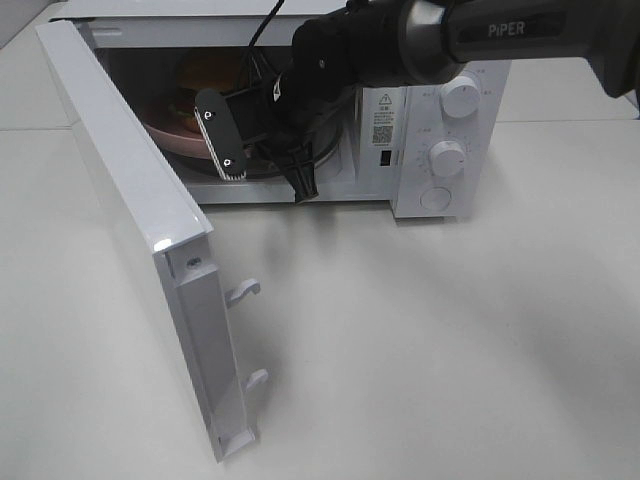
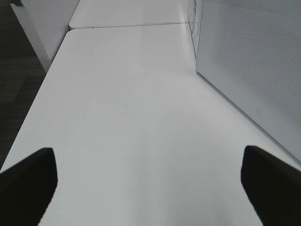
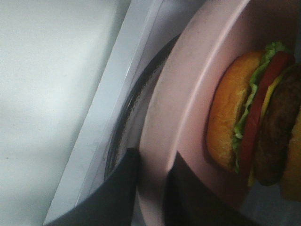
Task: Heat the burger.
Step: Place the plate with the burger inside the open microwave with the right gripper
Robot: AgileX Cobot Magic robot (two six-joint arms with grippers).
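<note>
Nearest the camera is the free edge of the one microwave door. It is swung wide open toward the near left, and two white latch hooks jut from it. Behind it, at the far middle, stands a single white microwave on the white table. Three round controls are stacked down its right panel.

One burger sits inside the cavity, toward its far left, on one pink plate. The plate lies over the glass turntable. The burger shows a golden bun, green lettuce, red tomato, a yellow slice and a dark patty.

The right arm reaches in from the far right. The right gripper is clamped on the near rim of the pink plate, one dark finger on each side of the rim.

The left gripper hangs over bare table beside the door. Its two fingers are spread wide with nothing between them.
</note>
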